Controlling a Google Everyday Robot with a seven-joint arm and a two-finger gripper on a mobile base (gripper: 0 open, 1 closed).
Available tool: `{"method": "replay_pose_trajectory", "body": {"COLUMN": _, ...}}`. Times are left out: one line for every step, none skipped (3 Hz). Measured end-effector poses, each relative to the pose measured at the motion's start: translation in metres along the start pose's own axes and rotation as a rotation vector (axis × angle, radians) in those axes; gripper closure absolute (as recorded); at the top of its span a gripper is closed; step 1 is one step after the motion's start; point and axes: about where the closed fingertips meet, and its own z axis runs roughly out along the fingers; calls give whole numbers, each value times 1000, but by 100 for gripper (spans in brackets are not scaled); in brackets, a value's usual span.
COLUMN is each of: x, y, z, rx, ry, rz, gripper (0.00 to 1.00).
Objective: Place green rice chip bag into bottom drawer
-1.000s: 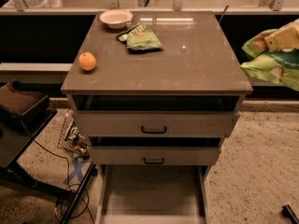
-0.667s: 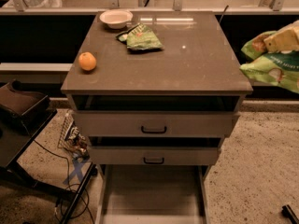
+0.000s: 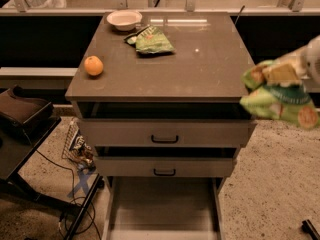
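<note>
The green rice chip bag [image 3: 280, 95] hangs in the air just off the right side of the cabinet, level with its top edge. It is puffy and bright green, with round orange chip pictures. My gripper [image 3: 311, 58] shows as a pale shape at the right frame edge, shut on the bag's upper end. The bottom drawer [image 3: 162, 206] is pulled out low at the front of the cabinet. It shows a plain flat floor and thin side walls, with nothing in it.
On the cabinet top [image 3: 200, 69] lie an orange [image 3: 93, 65], a white bowl [image 3: 124, 19] and a flatter green bag [image 3: 152, 40]. Two upper drawers with black handles [image 3: 165, 139] stand slightly open. A dark stand [image 3: 22, 116] and cables are at the left.
The gripper and the green rice chip bag have moved left and down, closer to the cabinet's right side. Nothing else has moved.
</note>
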Motion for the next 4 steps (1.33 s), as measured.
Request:
{"method": "replay_pose_trajectory", "body": {"x": 55, "y": 57, "z": 0, "rx": -156, "ry": -15, "rz": 30, "gripper": 100}}
{"method": "replay_pose_trajectory", "body": {"x": 135, "y": 96, "z": -69, "rx": -311, "ry": -61, "rz": 46, "gripper": 100}}
{"method": "replay_pose_trajectory", "body": {"x": 132, "y": 97, "z": -61, "rx": -312, "ry": -57, "rz": 48, "gripper": 100}}
{"method": "replay_pose_trajectory", "body": {"x": 134, "y": 104, "z": -41, "rx": -312, "ry": -43, "rz": 49, "gripper": 100}}
